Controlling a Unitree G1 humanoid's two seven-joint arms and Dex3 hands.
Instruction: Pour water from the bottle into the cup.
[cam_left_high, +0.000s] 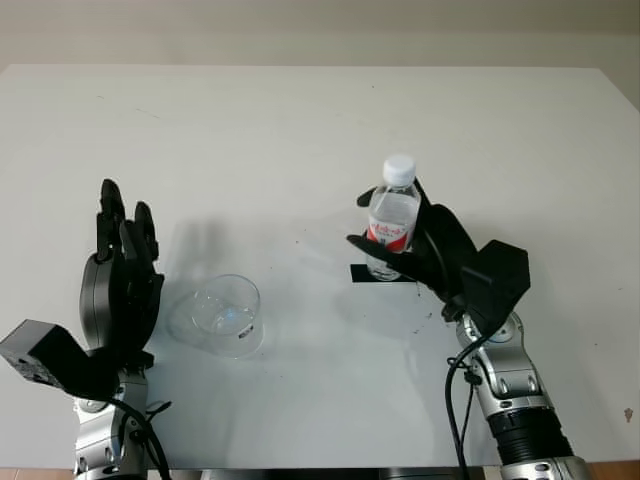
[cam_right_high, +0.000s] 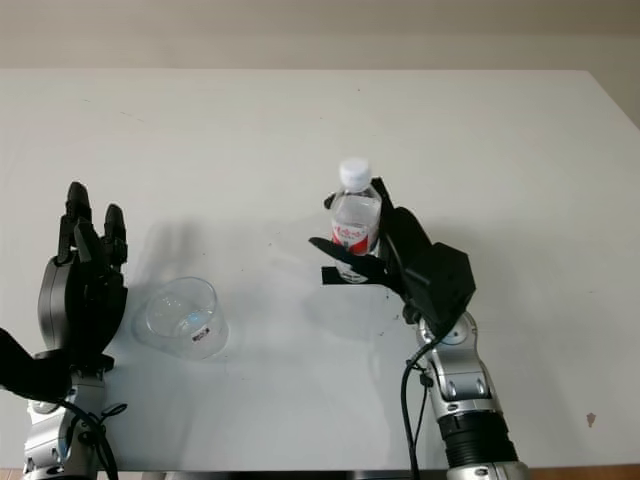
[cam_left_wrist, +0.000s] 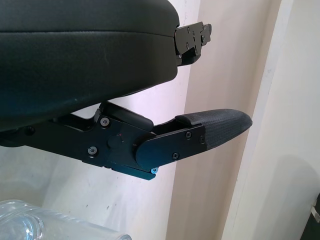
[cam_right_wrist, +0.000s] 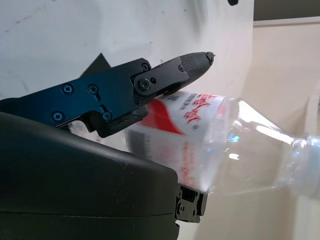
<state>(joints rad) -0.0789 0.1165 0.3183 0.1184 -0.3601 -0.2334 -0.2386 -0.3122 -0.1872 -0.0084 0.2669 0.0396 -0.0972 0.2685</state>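
A clear water bottle (cam_left_high: 392, 212) with a white cap and a red label stands upright on a small black mark (cam_left_high: 362, 274), right of the table's middle. My right hand (cam_left_high: 372, 225) wraps around it from the right. Its thumb lies low across the front and a finger (cam_right_wrist: 170, 72) presses on the label, so the hand is shut on the bottle. A clear plastic cup (cam_left_high: 222, 314) stands to the left, mouth up, and its rim (cam_left_wrist: 35, 222) also shows in the left wrist view. My left hand (cam_left_high: 125, 228) is open, just left of the cup and not touching it.
The white table (cam_left_high: 300, 130) stretches wide behind both objects. Its right edge (cam_left_high: 622, 100) runs along the far right. Roughly a hand's width of bare surface separates the cup from the bottle.
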